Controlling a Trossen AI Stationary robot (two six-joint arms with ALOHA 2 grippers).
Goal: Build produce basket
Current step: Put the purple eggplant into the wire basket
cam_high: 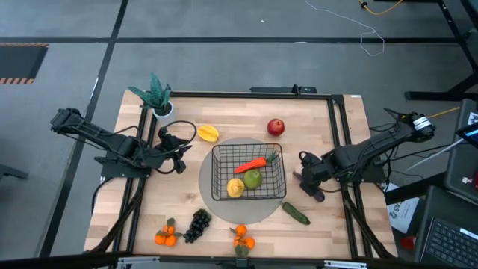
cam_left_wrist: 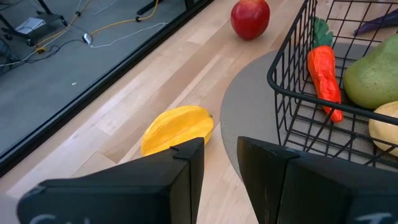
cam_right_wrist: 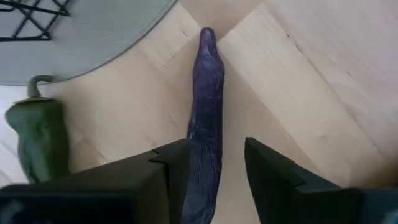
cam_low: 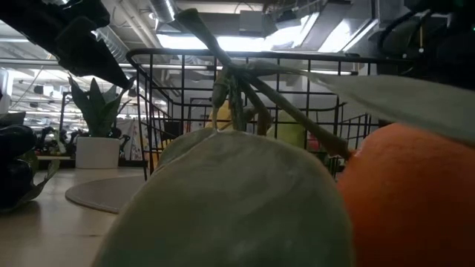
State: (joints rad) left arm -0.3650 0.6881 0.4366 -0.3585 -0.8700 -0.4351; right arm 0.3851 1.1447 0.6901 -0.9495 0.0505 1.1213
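The black wire basket (cam_high: 222,153) stands on a round grey mat (cam_high: 278,210) at mid table. It holds a carrot (cam_high: 252,164), a green pear (cam_high: 254,178) and a lemon (cam_high: 235,187). A purple eggplant (cam_right_wrist: 205,106) lies on the wood right of the mat. My right gripper (cam_right_wrist: 214,168) is open and points down over it, one finger on each side. My left gripper (cam_left_wrist: 221,168) hangs open to the left of the basket, with nothing between its fingers, just short of a yellow starfruit (cam_left_wrist: 177,129). My right gripper comes from above, its fingers standing on either side of the eggplant, which lies flat on the table. One finger (cam_right_wrist: 171,168) shows right against the eggplant's side (cam_right_wrist: 194,155). Whether it touches, I cannot tell.
A red apple (cam_high: 275,127) lies behind the basket and a green cucumber (cam_high: 296,214) in front of the eggplant. Black grapes (cam_high: 198,224) and two tangerine clusters (cam_high: 166,236) (cam_high: 243,239) sit near the front edge. A potted plant (cam_high: 157,97) stands at the far left.
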